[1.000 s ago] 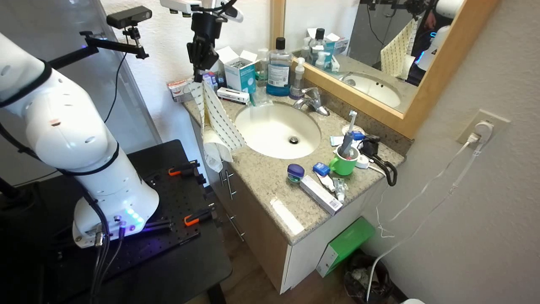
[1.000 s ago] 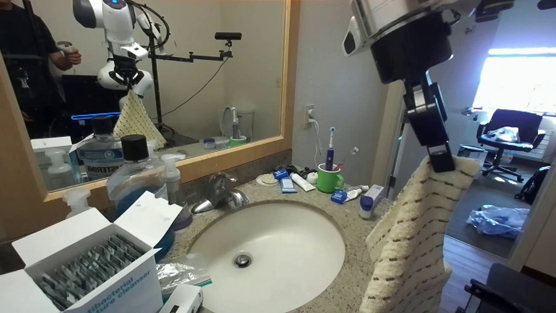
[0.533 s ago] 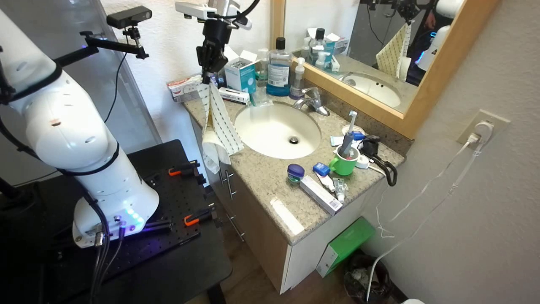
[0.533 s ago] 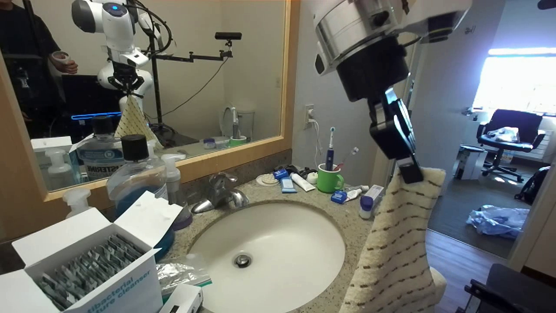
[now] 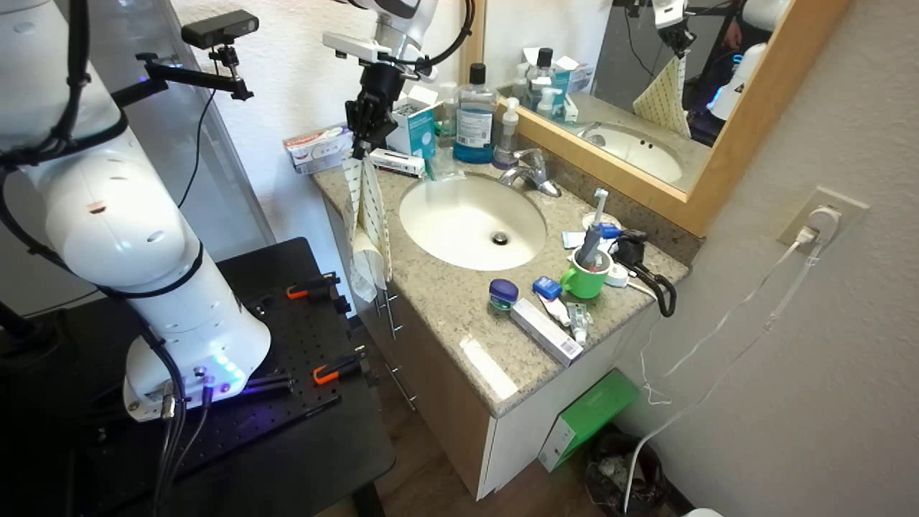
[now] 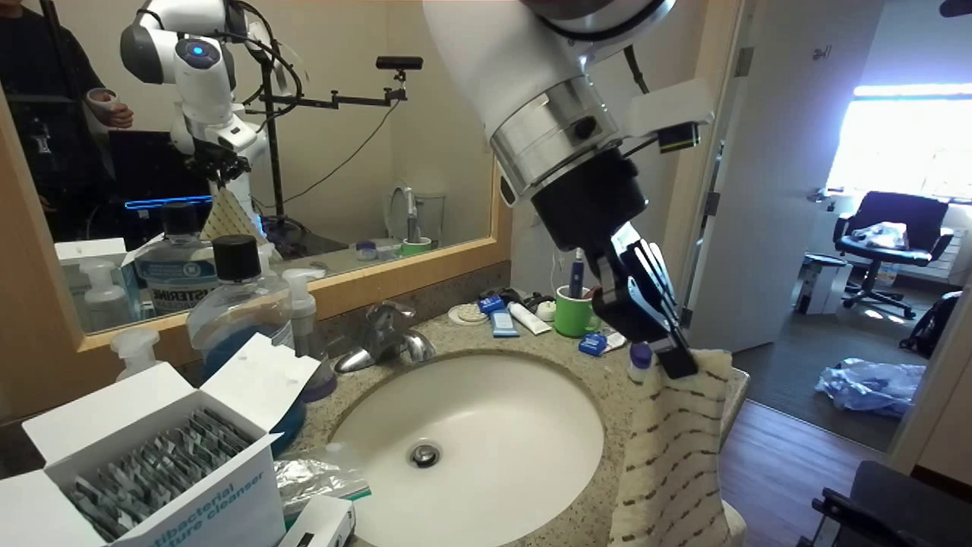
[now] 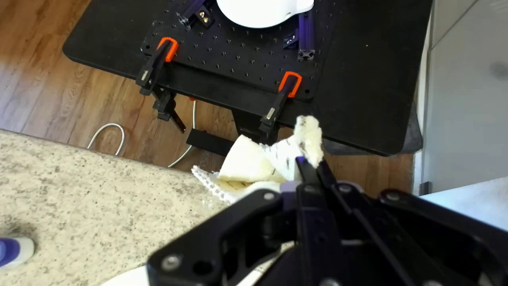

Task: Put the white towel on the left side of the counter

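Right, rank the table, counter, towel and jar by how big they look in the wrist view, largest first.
table
counter
towel
jar
Judged by visible parts: table, counter and jar run out of frame.

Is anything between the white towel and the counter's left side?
Nothing visible blocks the white towel from the front edge of the counter. Toward the left end as you face the mirror, a red-and-white box, white carton and teal box could crowd it.

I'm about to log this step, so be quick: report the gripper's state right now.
Gripper: closed, holding the white towel pinched near its upper end between the jaws, the rest of the cloth hanging below.
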Available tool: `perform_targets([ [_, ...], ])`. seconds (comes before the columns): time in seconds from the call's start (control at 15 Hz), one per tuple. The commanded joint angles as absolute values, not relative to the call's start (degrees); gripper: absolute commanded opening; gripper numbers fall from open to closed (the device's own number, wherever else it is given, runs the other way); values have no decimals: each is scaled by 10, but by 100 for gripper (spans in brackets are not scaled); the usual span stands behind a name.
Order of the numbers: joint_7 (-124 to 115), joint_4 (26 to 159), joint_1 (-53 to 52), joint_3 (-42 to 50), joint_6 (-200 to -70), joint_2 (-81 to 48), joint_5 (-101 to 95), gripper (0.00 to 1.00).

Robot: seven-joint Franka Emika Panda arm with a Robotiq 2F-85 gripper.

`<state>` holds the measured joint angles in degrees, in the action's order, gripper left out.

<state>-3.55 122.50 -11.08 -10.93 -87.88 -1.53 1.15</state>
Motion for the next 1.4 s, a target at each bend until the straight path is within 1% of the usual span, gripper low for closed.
perform_targets([
  [0.0,-46,1192,-115,-113,-862,-33,6,1],
  [0.4,-68,1148,-112,-110,-781,-11,90,1],
  [0.67,-159,1127,-112,-109,-786,-13,124,1],
  [0.93,-183,1130,-113,-111,-783,13,133,1],
  [1.33,-193,1133,-151,-158,-777,70,98,1],
])
